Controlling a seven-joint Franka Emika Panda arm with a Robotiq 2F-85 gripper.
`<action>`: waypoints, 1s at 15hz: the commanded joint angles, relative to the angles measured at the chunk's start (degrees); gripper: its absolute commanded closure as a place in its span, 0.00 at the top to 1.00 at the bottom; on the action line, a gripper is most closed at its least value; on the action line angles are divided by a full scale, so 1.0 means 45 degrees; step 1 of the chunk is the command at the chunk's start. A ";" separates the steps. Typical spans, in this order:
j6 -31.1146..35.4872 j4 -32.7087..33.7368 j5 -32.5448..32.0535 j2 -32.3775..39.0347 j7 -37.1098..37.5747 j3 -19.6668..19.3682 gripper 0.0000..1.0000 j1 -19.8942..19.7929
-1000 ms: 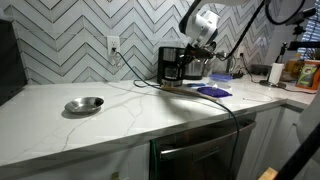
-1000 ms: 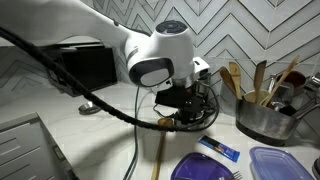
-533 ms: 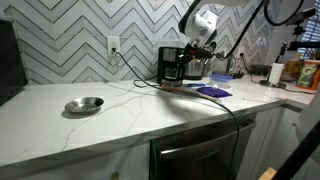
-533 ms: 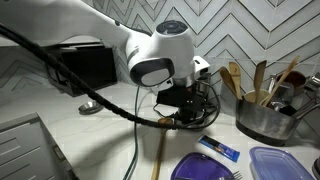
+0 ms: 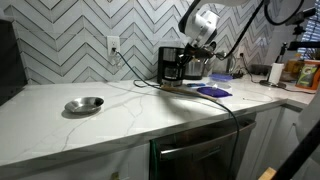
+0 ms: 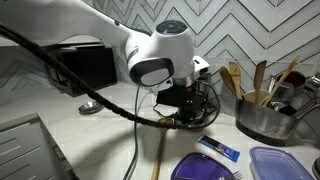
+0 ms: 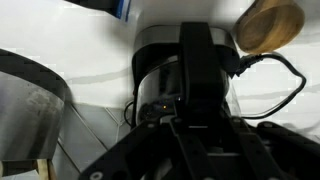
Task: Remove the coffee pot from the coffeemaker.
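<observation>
The coffee pot (image 7: 160,70) is a clear glass carafe with a black rim. Its black handle (image 7: 196,60) faces the wrist camera. My gripper (image 7: 196,128) reaches in from above, and its dark fingers close around that handle. In both exterior views the gripper (image 5: 202,55) (image 6: 186,100) hangs over the pot (image 5: 192,68), beside the black boxy coffeemaker (image 5: 170,64). The pot stands inside the machine's recess. The arm hides most of the pot in an exterior view.
A shallow metal bowl (image 5: 84,104) lies on the marble counter (image 5: 120,115). A large black appliance (image 5: 8,60) stands at the frame edge. A metal pot of wooden utensils (image 6: 262,112), a blue lid (image 6: 205,167), a blue packet (image 6: 218,148) and a black cable (image 6: 135,140) lie near the gripper.
</observation>
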 commanded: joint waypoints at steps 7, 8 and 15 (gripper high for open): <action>-0.0615 -0.1018 0.0576 -0.1214 -0.2326 0.0214 0.07 -0.0358; -0.0865 -0.1148 0.0514 -0.1372 -0.2500 0.0165 0.07 -0.0342; -0.3163 -0.1779 0.0548 -0.2401 -0.4160 -0.0237 0.07 -0.0129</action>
